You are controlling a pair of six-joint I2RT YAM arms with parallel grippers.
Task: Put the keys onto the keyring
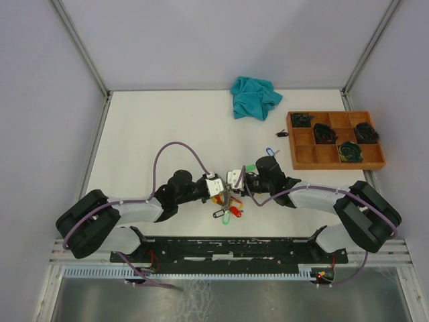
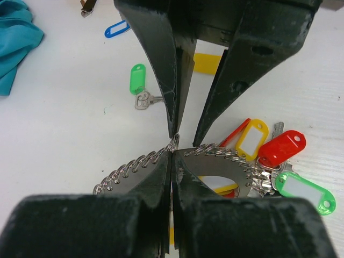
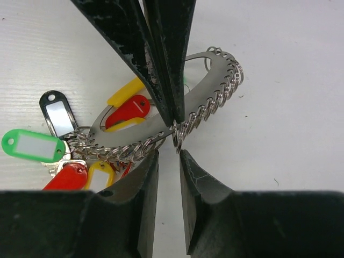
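Left gripper (image 2: 172, 157) clamps the keyring (image 3: 204, 86) by its rim, at the middle of the near edge of the table (image 1: 167, 121). Right gripper (image 3: 169, 156) has its jaws narrowly apart at that rim. Tagged keys (image 3: 32, 146) cluster beside it.

Light was bright, even and diffuse, falling from above. The white table (image 1: 167, 134) looked nearly washed out in the wrist views. Shadows beneath the keys (image 2: 269, 161) were soft and short. Small glints showed on the keyring (image 3: 207, 80). The fingers (image 2: 80, 226) along the bottom of both wrist frames were dark. The overhead view was sharp.
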